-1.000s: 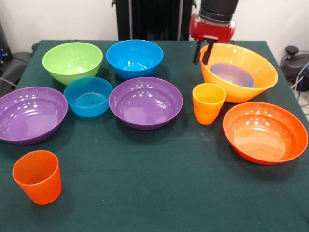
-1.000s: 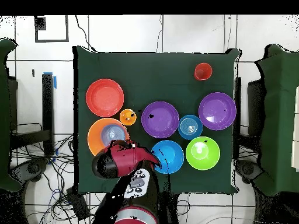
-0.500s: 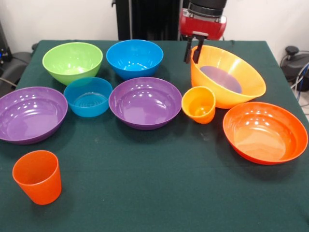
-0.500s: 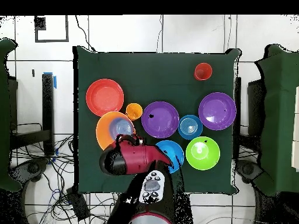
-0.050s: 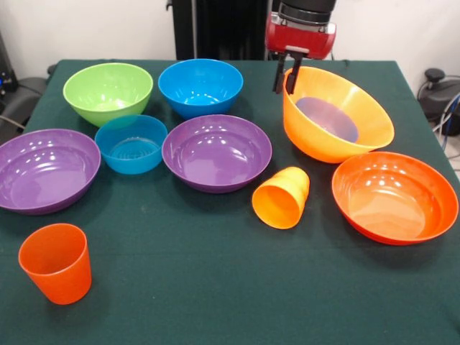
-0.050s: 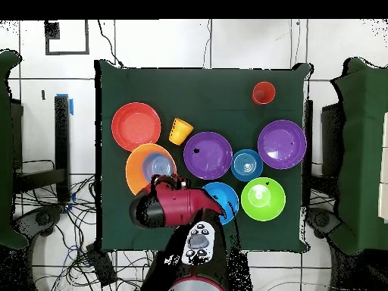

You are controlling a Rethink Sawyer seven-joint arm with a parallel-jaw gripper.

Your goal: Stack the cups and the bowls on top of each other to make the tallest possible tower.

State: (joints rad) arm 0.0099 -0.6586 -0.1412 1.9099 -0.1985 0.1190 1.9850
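At the far right of the worktop [image 5: 215, 287], the claw [image 5: 285, 75] pinches the far rim of the large yellow-orange bowl [image 5: 363, 118], its two fingers together on either side of the wall, so the bowl sits tilted with a small translucent bowl [image 5: 327, 118] nested inside. The yellow-orange cup [image 5: 282, 198] lies toppled on its side just left of the red-orange bowl [image 5: 394, 195], apart from both bowls. The red-orange cup [image 5: 56, 262] stands upright at near left; no tower rises yet
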